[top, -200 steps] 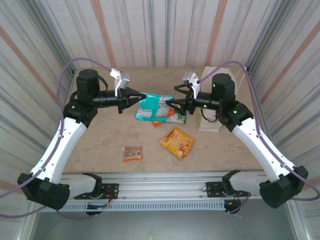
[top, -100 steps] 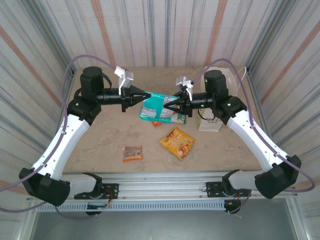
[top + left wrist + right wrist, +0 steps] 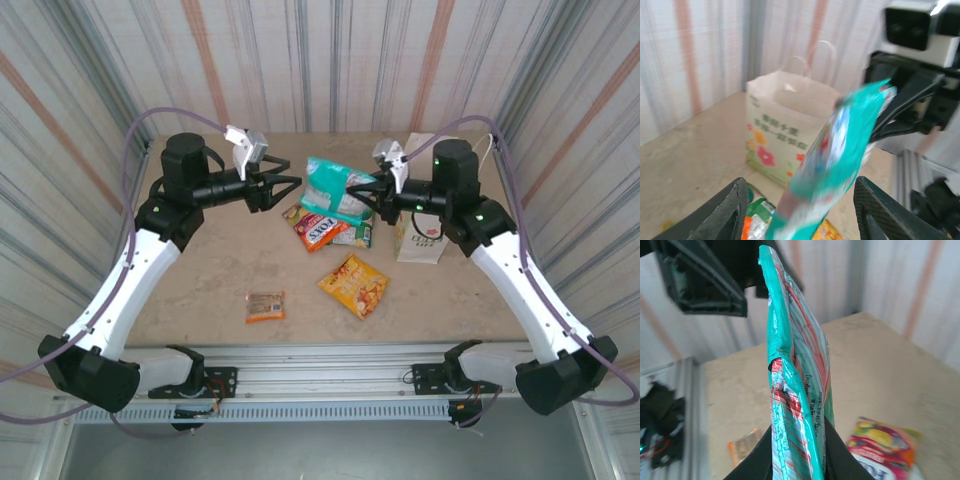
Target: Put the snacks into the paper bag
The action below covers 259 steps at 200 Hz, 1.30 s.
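Plainly, right claw (image 3: pixel 378 190) grips teal packet (image 3: pixel 338 187) near red-orange FOX'S packet (image 3: pixel 318 230).

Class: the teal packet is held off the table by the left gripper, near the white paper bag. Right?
No: the right gripper holds the teal packet off the table, near the white paper bag; the left gripper stands open. The top view shows it.

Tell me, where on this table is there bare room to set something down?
Bare table left of the orange bar, and right of the chips packet, in front of the paper bag. Crowded: the snack pile beside the bag.
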### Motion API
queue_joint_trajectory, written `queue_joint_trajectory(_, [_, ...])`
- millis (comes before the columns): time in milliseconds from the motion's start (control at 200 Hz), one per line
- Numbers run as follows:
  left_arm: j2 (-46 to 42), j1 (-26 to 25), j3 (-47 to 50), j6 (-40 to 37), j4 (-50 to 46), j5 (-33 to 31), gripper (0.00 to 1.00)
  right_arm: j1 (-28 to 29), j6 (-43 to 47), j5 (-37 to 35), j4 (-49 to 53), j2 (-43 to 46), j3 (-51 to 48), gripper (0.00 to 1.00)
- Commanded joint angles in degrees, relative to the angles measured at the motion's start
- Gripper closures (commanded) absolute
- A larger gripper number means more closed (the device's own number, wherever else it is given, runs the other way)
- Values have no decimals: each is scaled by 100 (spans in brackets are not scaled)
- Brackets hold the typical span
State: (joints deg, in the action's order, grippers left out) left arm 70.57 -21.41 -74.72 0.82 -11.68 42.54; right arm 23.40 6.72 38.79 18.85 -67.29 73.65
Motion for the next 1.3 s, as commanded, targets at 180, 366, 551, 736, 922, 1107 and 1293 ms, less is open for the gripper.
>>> queue_joint_trajectory(180, [375,-38,229,899,-1,-1262,41,-978,-1335,-2030,-1001,589,475,92])
queue_joint_trajectory(366, [629,-175,169,929,-85,-1266,42,-1566,-1790,-2716,-1398,864,485,94])
queue_joint_trajectory(551, [782,-265,98,945,-127,-1361,43,-2122,-2208,-3302,-1428,1028,250,95])
queue_joint_trajectory(736, [1029,-302,-118,1054,-504,-1553,43,-2406,-2582,-3166,-920,855,-25,94])
queue_joint_trajectory(922, [1412,-298,-263,1503,-1008,-1857,44,-2390,-2912,-2826,-401,466,-222,92])
queue_joint_trajectory(1107, [1720,-302,-310,1662,-1196,-1692,45,-2270,-2906,-2899,-195,287,-311,92])
queue_joint_trajectory(1293, [1839,-302,-288,1585,-1191,-1643,46,-2107,-2863,-2990,-115,269,-334,90])
